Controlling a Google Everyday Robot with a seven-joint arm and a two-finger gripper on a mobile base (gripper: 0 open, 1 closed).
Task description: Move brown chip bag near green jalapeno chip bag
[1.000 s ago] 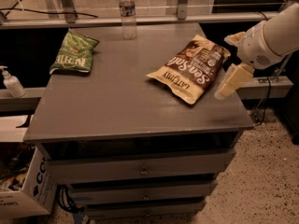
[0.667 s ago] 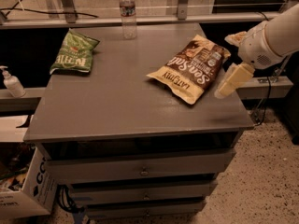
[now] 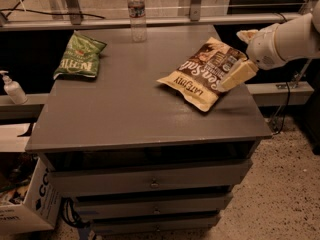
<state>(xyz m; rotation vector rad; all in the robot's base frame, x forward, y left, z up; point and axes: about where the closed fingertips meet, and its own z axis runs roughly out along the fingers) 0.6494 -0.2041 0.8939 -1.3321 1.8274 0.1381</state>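
on bench (image 3: 125, 119): small bag (image 3: 77, 59) back-left | bottle (image 3: 136, 11) back-middle | large bag (image 3: 200, 74) right | tool (image 3: 239, 56) at large bag's right edge

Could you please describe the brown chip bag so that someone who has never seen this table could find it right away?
On the grey cabinet top, look at the right half, beside the end effector at the right edge. The brown chip bag lies there. Unlike the smaller green jalapeno chip bag at the far left, it is cream and dark brown with big lettering.

1 water bottle (image 3: 136, 11) stands upright at the back edge of the drawer cabinet (image 3: 125, 114).
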